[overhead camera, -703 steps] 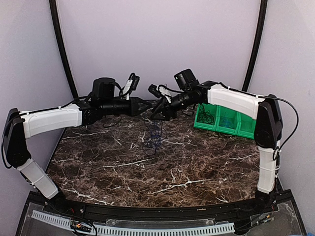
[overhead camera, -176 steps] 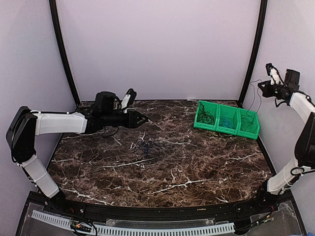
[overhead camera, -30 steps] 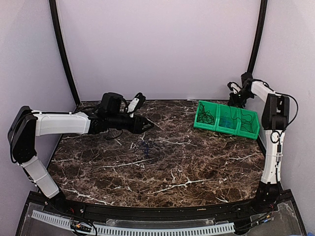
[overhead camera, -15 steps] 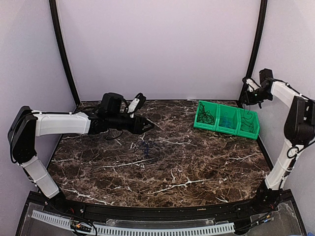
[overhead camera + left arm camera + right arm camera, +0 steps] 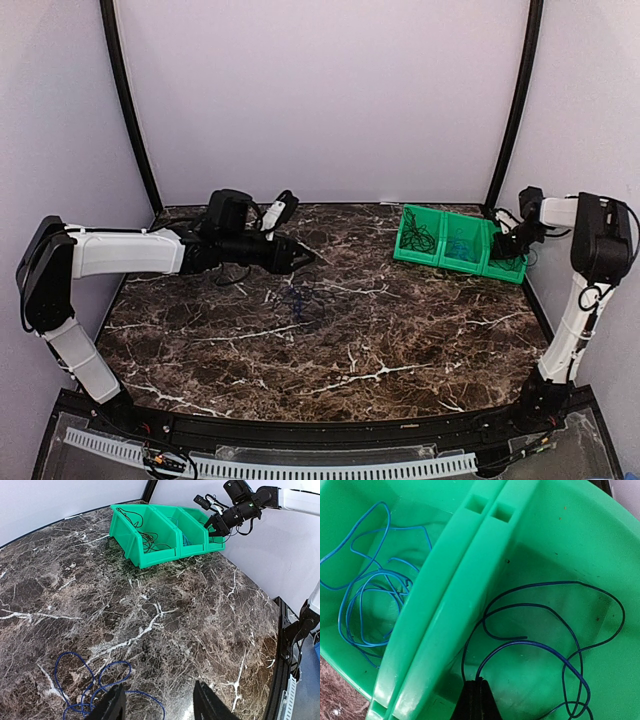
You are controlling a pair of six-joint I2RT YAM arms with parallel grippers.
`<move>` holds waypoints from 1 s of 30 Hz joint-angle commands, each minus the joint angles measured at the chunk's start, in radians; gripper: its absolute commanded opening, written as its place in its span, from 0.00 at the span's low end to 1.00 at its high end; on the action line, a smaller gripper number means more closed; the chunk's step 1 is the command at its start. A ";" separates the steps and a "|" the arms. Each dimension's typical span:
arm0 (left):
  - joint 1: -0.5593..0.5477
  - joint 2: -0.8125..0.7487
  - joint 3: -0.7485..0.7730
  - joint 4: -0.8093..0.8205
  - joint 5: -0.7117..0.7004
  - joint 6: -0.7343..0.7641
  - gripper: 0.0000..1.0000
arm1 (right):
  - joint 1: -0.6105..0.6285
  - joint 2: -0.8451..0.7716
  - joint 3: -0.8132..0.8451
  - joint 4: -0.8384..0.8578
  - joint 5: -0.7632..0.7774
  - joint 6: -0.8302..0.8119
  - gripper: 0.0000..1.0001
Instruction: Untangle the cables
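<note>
A green three-compartment plastic bin point(image 5: 441, 262) at 2 o'clock on the marble table point(image 5: 400, 345).
It holds black wires point(image 5: 420, 238) left, bright-blue wire point(image 5: 372, 595) middle, dark-blue wire point(image 5: 555, 583) right, pinched by the closed right gripper point(image 5: 475, 692); the half-spread left gripper point(image 5: 159, 692) hovers over loose blue cables point(image 5: 300, 297) mid-table.

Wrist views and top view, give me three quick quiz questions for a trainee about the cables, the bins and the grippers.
1. True or false: the left gripper is shut.
2. The right gripper, shut on a dark blue cable, is over which compartment of the green bins? A left end, B middle, C right end.
3. What lies on the marble table just under the left gripper?
Key: 1 false; 2 C; 3 a looped blue cable.
</note>
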 commanded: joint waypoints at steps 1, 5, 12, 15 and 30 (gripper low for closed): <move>-0.005 0.005 0.021 0.001 0.008 0.007 0.49 | 0.004 0.001 0.025 0.048 0.014 0.002 0.05; -0.004 0.026 0.026 0.009 -0.002 0.017 0.49 | 0.003 -0.045 0.054 -0.024 0.013 -0.004 0.21; -0.005 0.082 0.124 -0.071 -0.024 0.027 0.50 | 0.003 -0.218 0.067 -0.165 0.013 -0.013 0.37; -0.005 0.085 0.134 -0.085 -0.035 0.020 0.50 | 0.002 -0.276 0.029 -0.229 0.050 -0.032 0.40; -0.005 0.118 0.129 -0.046 0.017 0.000 0.51 | -0.010 -0.323 -0.116 -0.292 0.127 -0.170 0.51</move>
